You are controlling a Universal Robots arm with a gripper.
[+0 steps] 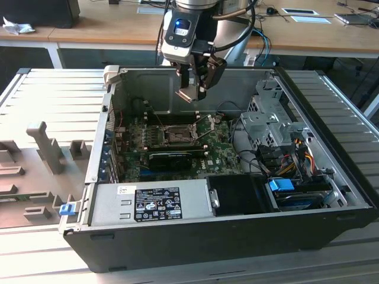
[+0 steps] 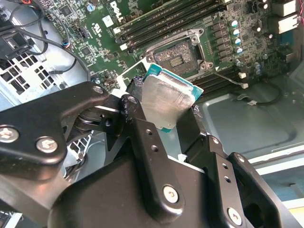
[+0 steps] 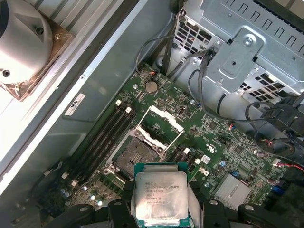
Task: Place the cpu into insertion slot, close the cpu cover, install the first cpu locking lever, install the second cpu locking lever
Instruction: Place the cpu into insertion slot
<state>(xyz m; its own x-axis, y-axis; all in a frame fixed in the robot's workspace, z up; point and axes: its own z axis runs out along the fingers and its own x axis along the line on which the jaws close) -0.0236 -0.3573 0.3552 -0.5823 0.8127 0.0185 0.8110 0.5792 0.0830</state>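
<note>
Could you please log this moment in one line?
gripper: shut on cpu, above motherboard | insertion slot: empty | cpu cover: open

Print on the cpu (image 3: 160,194), power-supply label (image 1: 157,207), both illegible

Bright uneven light, white glare on the slatted table

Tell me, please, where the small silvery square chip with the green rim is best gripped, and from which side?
Take the thin silvery-grey square chip by two opposite green-rimmed edges, coming in from the sides in its own plane, as the jaws of the black gripper hold it now. It is flat and thin, so an edge hold probably suits best and leaves both faces clear.
</note>
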